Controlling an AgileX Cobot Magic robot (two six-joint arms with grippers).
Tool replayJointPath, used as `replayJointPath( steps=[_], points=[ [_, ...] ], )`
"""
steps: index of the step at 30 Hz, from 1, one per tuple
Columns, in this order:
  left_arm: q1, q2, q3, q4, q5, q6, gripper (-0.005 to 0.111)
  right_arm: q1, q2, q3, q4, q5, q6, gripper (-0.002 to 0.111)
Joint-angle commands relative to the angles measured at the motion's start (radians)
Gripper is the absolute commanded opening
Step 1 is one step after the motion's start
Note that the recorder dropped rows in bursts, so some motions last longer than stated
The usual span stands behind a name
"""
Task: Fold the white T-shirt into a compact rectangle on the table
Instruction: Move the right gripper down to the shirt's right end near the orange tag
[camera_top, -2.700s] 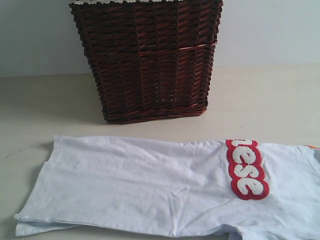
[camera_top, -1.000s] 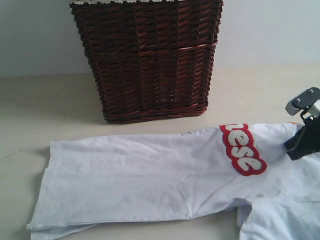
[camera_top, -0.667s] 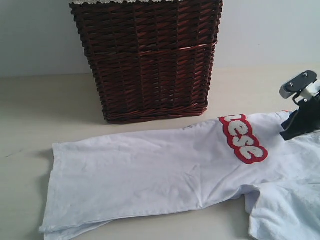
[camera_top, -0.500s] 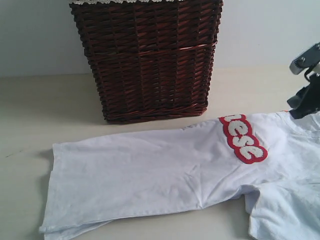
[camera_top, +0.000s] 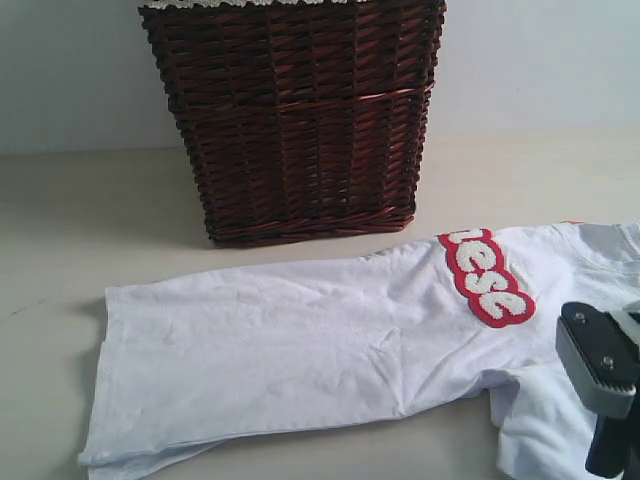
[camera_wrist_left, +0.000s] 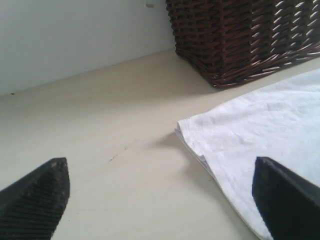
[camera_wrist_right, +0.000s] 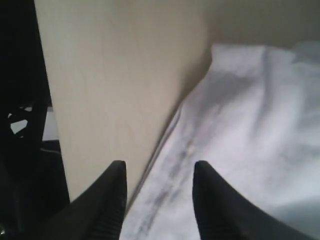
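Spread, empty right pincer (camera_wrist_right: 159, 172) over the edge of the white T-shirt (camera_wrist_right: 240, 125) on the counter (camera_wrist_right: 110, 75). Spread left pincer (camera_wrist_left: 159, 167) near its corner. Behind, a wicker basket (camera_top: 300, 120), inside hidden.

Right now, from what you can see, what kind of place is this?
Likely a laundry-folding test setup: a plain table against a blank wall, a wicker basket, and a T-shirt laid out.

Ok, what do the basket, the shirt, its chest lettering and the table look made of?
Basket: dark brown woven wicker, slightly glossy; interlaced strands show. White T-shirt: soft matte fabric, probably cotton; it creases and lies limp. Lettering: fuzzy white pile, towelling-like, on a red band. Table: smooth pale cream surface, faint grain; laminate or wood, cannot tell.
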Motion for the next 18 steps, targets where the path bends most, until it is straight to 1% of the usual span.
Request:
replayJointPath(
  steps=[1,6,8,9,12,13,15,18],
  points=[
    [0.004,-0.006,0.003,0.000,-0.003,-0.001,0.094,0.005,-0.005,0.091,-0.020,-0.112,0.004,0.042],
    [0.004,-0.006,0.003,0.000,-0.003,-0.001,0.094,0.005,0.078,0.141,-0.020,-0.307,-0.003,0.042],
    [0.004,-0.006,0.003,0.000,-0.003,-0.001,0.094,0.005,0.116,0.148,-0.031,-0.348,-0.003,0.042],
    [0.004,-0.006,0.003,0.000,-0.003,-0.001,0.094,0.005,0.138,0.148,-0.042,-0.364,0.002,0.039],
    [0.004,-0.006,0.003,0.000,-0.003,-0.001,0.094,0.009,0.162,0.148,-0.092,-0.369,0.020,0.021],
    [0.004,-0.006,0.003,0.000,-0.003,-0.001,0.094,0.009,0.165,0.148,-0.107,-0.371,0.026,0.012],
    [0.004,-0.006,0.003,0.000,-0.003,-0.001,0.094,0.009,0.165,0.148,-0.124,-0.371,0.026,0.000],
    [0.004,-0.006,0.003,0.000,-0.003,-0.001,0.094,0.009,0.163,0.148,-0.143,-0.371,0.034,0.000]
  ],
)
